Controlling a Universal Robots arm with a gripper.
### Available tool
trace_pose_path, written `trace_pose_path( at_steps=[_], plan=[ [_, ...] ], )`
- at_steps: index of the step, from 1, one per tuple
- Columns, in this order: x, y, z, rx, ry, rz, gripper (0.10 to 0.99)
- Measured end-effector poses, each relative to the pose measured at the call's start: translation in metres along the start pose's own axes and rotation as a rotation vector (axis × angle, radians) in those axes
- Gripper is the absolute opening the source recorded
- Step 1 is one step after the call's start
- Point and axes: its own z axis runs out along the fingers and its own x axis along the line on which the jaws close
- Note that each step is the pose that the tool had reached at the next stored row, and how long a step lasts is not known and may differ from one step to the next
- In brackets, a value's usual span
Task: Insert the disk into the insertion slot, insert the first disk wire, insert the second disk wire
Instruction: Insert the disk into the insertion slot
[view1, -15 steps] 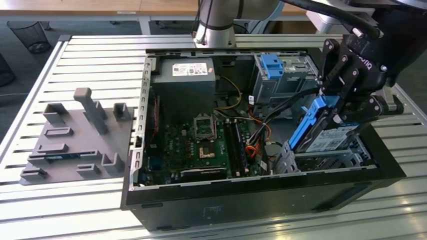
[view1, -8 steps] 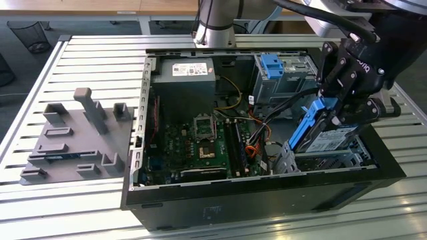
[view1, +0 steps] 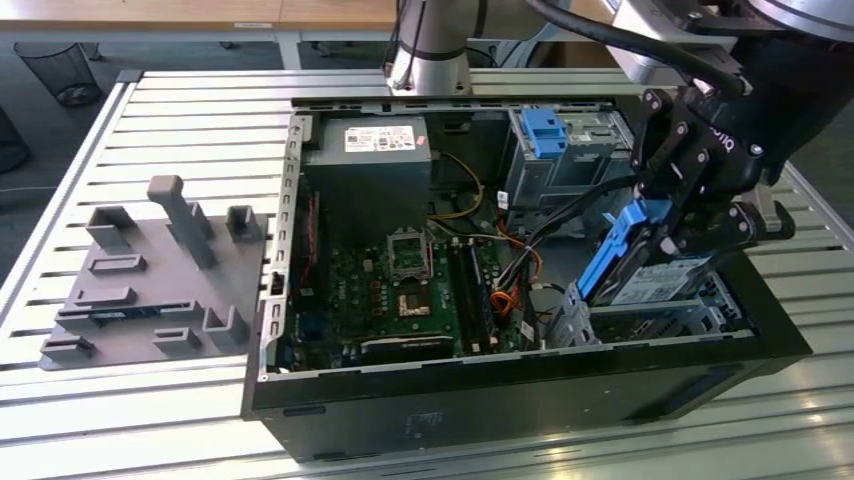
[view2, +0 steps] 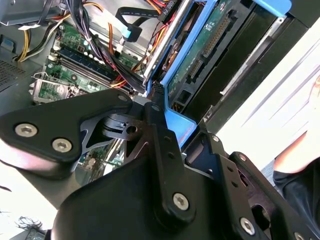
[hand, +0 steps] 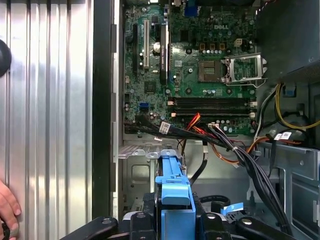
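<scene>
My gripper (view1: 674, 235) is shut on the disk (view1: 654, 268), a silver drive in a bright blue carrier. It holds the disk tilted steeply on edge inside the open computer case, at the exterior view's right. The disk's lower end hangs just over the insertion slot (view1: 661, 318), a low silver perforated cage in the case's near corner. In the second wrist view the disk (view2: 202, 55) shows its green circuit side, with a finger (view2: 162, 135) against the carrier's edge. In the first wrist view the blue carrier (hand: 175, 192) stands above the silver cage (hand: 142, 167). Loose black wires with a blue plug (hand: 232, 207) lie beside it.
A taller grey cage with a blue latch (view1: 558, 140) stands behind the gripper. The motherboard (view1: 400, 280) and power supply (view1: 374, 150) fill the case's left half. A grey fixture plate (view1: 147, 270) rests on the slatted table. A person's hand (hand: 7, 207) lies near the case's outer wall.
</scene>
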Motion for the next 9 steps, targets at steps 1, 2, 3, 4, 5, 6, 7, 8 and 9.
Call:
trace_pose_path(
  at_steps=[1,2,3,4,5,6,7,8,9],
  plan=[
    [0.0000,0.0000,0.0007,0.000,0.0000,0.000,0.365],
    [0.0000,0.0000,0.0013,0.000,0.0000,0.000,0.365],
    [0.0000,0.0000,0.0021,0.000,0.0000,0.000,0.365],
    [0.0000,-0.0001,0.0028,0.000,0.0000,0.000,0.365],
    [0.0000,-0.0001,0.0036,0.000,0.0000,0.000,0.365],
    [0.0000,-0.0001,0.0043,0.000,0.0001,0.000,0.365],
    [0.0000,-0.0001,0.0050,0.000,0.0000,0.000,0.365],
    [0.0000,-0.0001,0.0058,0.000,0.0000,0.000,0.365],
    [0.0000,-0.0001,0.0074,0.000,0.0000,0.000,0.365]
  ],
)
